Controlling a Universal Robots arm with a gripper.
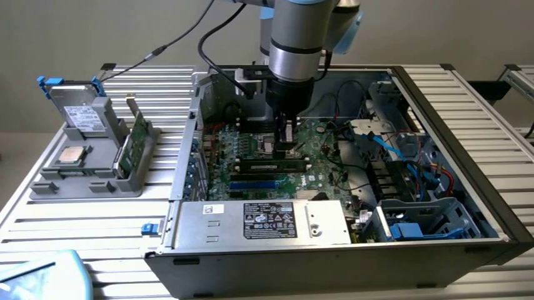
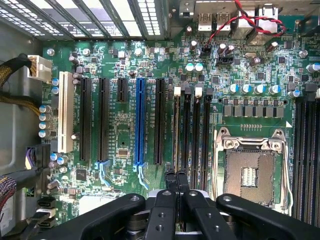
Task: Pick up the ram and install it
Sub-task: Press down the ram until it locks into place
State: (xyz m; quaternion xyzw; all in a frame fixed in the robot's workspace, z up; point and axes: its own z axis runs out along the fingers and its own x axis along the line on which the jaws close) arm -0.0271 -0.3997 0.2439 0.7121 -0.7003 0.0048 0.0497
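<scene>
- In the exterior view's lower left corner, a pale blue object [image 1: 37, 272] lies on the slatted metal table [image 1: 75, 228].
- At left of centre, a grey holder tray [image 1: 87, 182] sits on the table. It carries a hard drive [image 1: 82, 116] propped upright at its back, a square processor chip [image 1: 70, 156] lying flat, and a green expansion card [image 1: 132, 147] standing on edge along its right side.
- Right of the tray is the open computer case [image 1: 187, 187], with a silver power supply [image 1: 267, 222] along its near edge, label facing up.
- The motherboard [image 1: 250, 159] lies on the case floor in the middle of the frame.
- The ram [image 1: 269, 167] is at the centre of the frame. It stands on edge in a black memory slot, between the blue slot [image 1: 254, 185] below it and the processor socket [image 1: 269, 147] above it, with its pale label facing the camera.
- The gripper [image 1: 288, 147] hangs from the arm at upper centre, just above the ram's right half. Its fingers are pressed together with nothing between them. Whether the tips touch the ram's top edge I cannot tell.
- In the wrist view, the closed gripper [image 2: 176, 182] sits at lower centre, its tips over the bank of memory slots [image 2: 191, 130], with the blue slot [image 2: 141, 122] to the left and the empty processor socket [image 2: 250, 172] to the right.
- At right in the exterior view, blue cables [image 1: 392, 150] and a drive cage [image 1: 421, 219] occupy the case.
</scene>
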